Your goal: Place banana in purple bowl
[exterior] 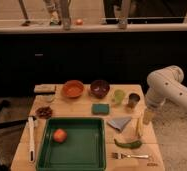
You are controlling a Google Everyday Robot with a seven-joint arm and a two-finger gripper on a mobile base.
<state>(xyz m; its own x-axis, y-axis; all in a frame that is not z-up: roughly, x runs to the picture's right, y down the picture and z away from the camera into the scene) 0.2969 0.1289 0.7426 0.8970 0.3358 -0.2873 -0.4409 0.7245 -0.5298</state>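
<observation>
Table (79,107): left bowl (73,89) and right bowl (99,89) at 12 o'clock, tray (84,148) at 6, banana (138,128) at 4; gripper (147,116) just behind banana, at 3 o'clock.

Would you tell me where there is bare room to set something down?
Free: the green tray right of the apple; the table strip between orange bowl and tray. Crowded: the right side, with gripper, banana, cloth and fork.
</observation>
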